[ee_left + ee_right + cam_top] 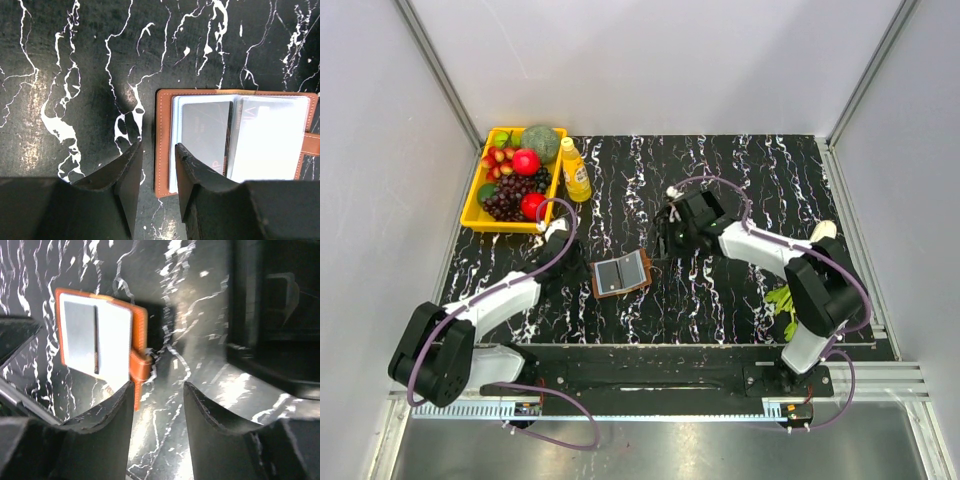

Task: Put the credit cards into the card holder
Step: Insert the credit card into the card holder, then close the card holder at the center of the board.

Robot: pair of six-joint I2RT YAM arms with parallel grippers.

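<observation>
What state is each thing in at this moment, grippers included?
card holder: lying open on the table, strap unfastened.
dark card: inside one clear sleeve.
left gripper: open, jaws either side of the holder's edge.
right gripper: open, empty, near the strap.
bottle: standing, cap on.
yellow basket: holding fruit.
</observation>
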